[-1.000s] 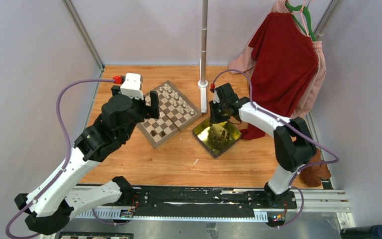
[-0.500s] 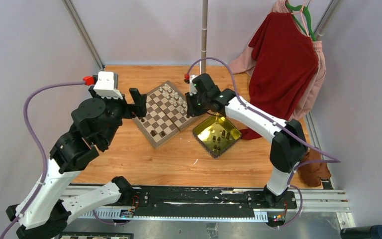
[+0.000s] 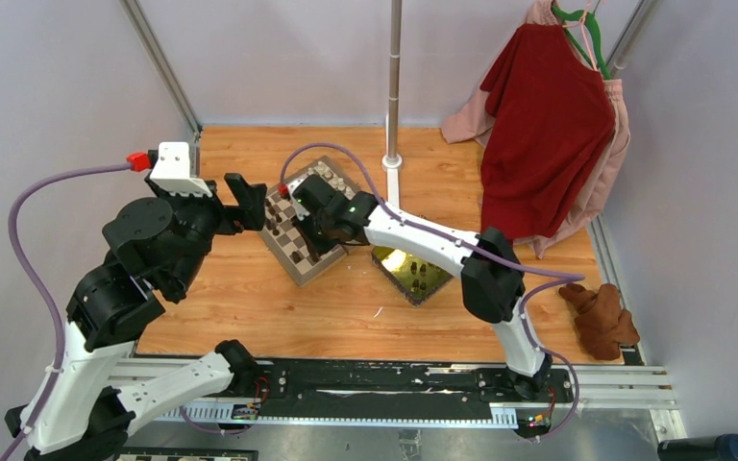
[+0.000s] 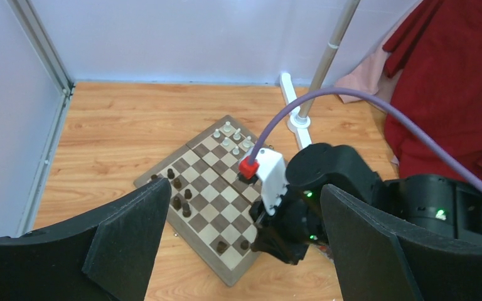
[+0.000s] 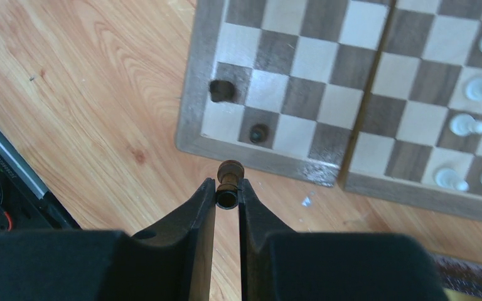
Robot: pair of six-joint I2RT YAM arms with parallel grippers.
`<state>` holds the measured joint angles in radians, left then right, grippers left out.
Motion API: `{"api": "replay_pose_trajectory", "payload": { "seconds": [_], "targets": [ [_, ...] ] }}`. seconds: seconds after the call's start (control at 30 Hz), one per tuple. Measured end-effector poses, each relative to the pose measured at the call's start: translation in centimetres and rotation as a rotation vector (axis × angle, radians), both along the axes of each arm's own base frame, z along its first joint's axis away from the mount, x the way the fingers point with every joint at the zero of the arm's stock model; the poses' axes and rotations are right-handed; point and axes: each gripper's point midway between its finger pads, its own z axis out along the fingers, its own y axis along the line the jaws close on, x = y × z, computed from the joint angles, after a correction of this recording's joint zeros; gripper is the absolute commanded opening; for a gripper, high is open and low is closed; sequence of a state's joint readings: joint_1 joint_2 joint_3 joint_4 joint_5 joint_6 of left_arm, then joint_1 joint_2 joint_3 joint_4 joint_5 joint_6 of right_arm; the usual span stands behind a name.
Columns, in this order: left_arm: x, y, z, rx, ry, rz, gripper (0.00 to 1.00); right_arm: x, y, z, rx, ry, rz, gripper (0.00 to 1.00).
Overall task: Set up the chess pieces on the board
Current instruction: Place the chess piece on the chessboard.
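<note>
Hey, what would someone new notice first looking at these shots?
Probably the right jaws pinching a dark chess piece at the edge of the board. After that, the red shirt hanging at the far right, and the left jaws gaping wide just left of the board.

wooden table (image 3: 346, 312) | on it: board (image 3: 293, 254); yellow tray (image 3: 396, 261); white pole base (image 3: 391, 165)

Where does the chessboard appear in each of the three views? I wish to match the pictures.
Top external: the board lies left of centre, partly under the right arm.
Left wrist: the board sits in the middle.
Right wrist: the board fills the upper right.
Shared landmark: the cream-white pieces at one end of it.
</note>
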<state>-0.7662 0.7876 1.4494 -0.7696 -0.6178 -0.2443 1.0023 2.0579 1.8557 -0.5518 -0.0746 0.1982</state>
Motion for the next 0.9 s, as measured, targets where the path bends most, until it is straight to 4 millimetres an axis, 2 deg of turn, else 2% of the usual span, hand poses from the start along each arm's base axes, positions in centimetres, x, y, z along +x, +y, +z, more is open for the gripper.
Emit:
{"api": "replay_pose_trajectory", "payload": {
  "seconds": [0.13, 0.37, 0.57, 0.7, 0.9],
  "targets": [
    [-0.3, 0.2, 0.0, 0.004, 0.008, 0.000, 0.95, -0.8, 1.9, -0.4, -0.014, -0.029, 0.038, 0.00],
    [-0.8, 0.7, -0.2, 0.007, 0.012, -0.003, 0.95, -1.5, 3.6, -2.4, -0.053, -0.045, 0.076, 0.00],
    [-1.1, 1.0, 0.2, -0.003, 0.001, -0.004, 0.95, -1.2, 4.5, -4.1, -0.091, -0.066, 0.085, 0.00],
    [-1.2, 1.0, 0.2, -0.005, 0.000, -0.007, 0.95, -1.0, 4.9, -4.6, -0.102, -0.080, 0.086, 0.00],
    [-1.2, 0.9, 0.2, -0.005, 0.000, -0.013, 0.95, -0.6, 4.6, -5.6, -0.134, -0.095, 0.087, 0.00]
  ]
}}
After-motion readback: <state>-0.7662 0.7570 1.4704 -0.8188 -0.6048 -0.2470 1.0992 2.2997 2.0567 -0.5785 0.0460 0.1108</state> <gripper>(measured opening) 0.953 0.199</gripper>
